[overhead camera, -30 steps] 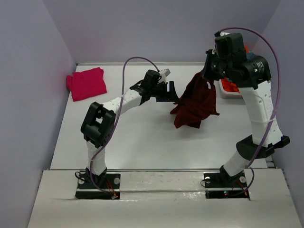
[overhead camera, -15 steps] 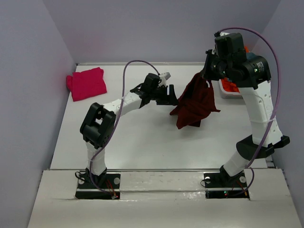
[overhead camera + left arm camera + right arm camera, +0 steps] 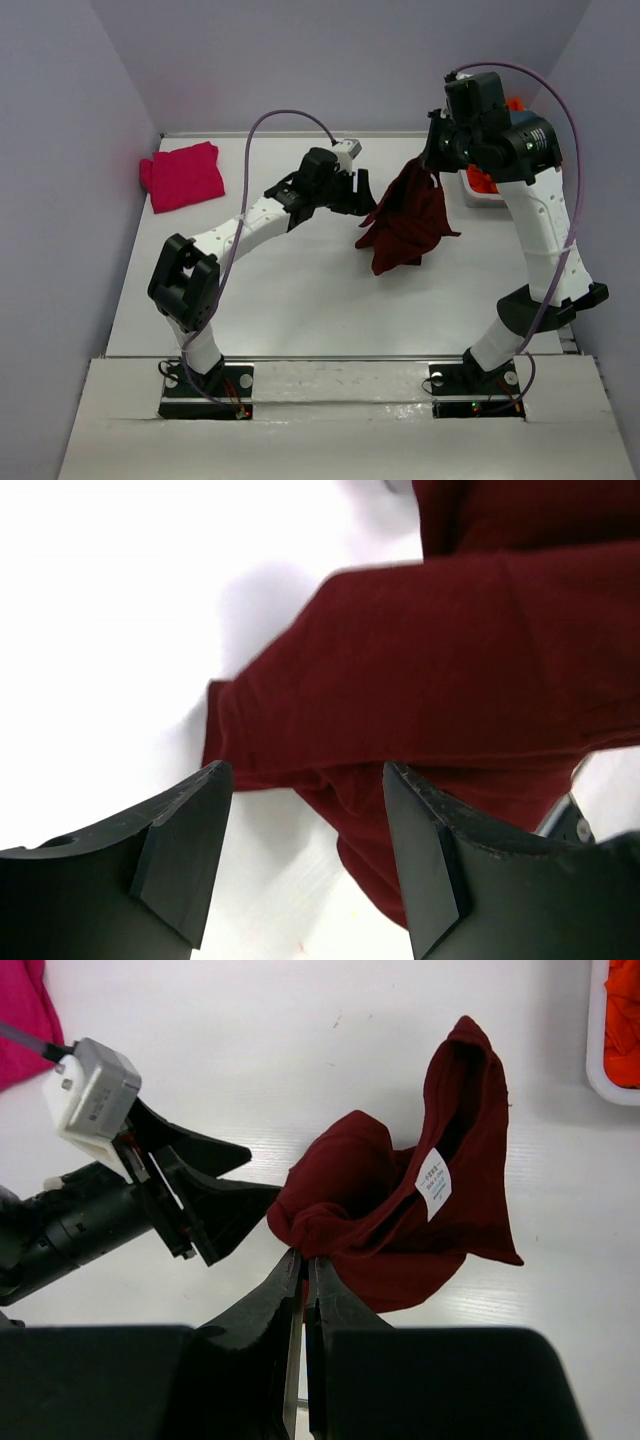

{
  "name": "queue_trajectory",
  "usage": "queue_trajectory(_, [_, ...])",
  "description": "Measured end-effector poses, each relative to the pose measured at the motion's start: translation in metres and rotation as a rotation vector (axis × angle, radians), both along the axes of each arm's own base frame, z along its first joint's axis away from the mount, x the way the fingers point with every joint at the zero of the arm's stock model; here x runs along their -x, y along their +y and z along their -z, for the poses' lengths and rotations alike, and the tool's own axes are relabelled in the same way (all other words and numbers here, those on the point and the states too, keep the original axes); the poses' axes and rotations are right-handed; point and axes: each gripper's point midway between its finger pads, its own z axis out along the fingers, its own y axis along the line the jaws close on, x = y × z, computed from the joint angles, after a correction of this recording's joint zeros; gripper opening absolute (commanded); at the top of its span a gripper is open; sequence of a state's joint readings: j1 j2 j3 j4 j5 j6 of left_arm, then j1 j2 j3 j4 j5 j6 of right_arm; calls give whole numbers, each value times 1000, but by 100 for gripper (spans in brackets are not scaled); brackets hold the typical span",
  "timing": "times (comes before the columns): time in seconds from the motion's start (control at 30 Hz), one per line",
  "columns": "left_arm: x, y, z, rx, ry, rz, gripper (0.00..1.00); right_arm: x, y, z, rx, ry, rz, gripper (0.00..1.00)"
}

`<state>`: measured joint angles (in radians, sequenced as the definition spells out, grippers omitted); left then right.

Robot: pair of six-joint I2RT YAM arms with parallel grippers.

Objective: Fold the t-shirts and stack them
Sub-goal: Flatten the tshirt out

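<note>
A dark maroon t-shirt (image 3: 408,218) hangs bunched above the table, pinched at its top by my right gripper (image 3: 434,165), which is shut on the cloth (image 3: 400,1222); a white label (image 3: 433,1182) shows inside its neck. My left gripper (image 3: 362,193) is open and level with the shirt's left edge, its fingers (image 3: 185,845) apart with a maroon fold (image 3: 450,680) just beyond their tips. A folded magenta-pink t-shirt (image 3: 183,175) lies flat at the table's far left.
A white bin (image 3: 482,192) holding orange cloth (image 3: 622,1020) stands at the far right, behind the right arm. Purple walls close in the table on the left, back and right.
The left arm has stretched out and its gripper has risen slightly beside the hanging maroon t-shirt. The right gripper has kept its hold, and the shirt has swung a little.
</note>
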<state>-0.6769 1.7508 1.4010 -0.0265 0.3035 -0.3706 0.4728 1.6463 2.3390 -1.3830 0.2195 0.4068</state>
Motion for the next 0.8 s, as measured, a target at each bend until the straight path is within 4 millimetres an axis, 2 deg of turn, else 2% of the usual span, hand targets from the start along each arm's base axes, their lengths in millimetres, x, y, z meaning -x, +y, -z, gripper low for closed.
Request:
queue_trajectory(0.2, [-14, -2, -27, -4, -67, -19, 71, 0, 2, 1, -5, 4, -8, 7])
queue_trajectory(0.3, [-18, -9, -37, 5, -94, -9, 71, -1, 3, 3, -3, 9, -8, 7])
queue_trajectory(0.5, [-13, -16, -36, -5, -101, 16, 71, -8, 7, 14, 9, 38, -12, 7])
queue_trajectory(0.8, [-11, -10, -30, -29, -106, 13, 71, -21, 14, 26, 24, 57, -24, 7])
